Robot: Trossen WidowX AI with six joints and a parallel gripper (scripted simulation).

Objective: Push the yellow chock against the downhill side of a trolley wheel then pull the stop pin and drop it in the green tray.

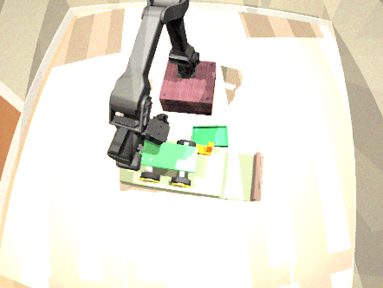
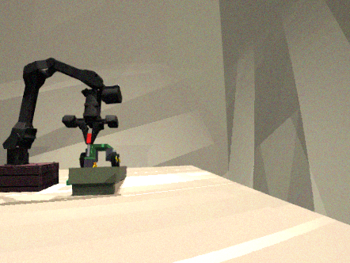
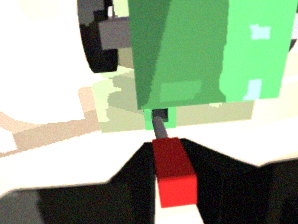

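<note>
Stop pin (image 3: 173,170) clamped by its red head in the hand (image 3: 170,192), grey shank running toward 12 o'clock in the wrist view into the slot under the green trolley (image 3: 210,50). Long axis in line with the hand's reach, so a straight pull toward 6 o'clock looks right. Yellow chock (image 1: 204,149) at the trolley's downhill wheel, green tray (image 1: 210,135) just beyond at 1 o'clock on the table (image 1: 303,195).
</note>
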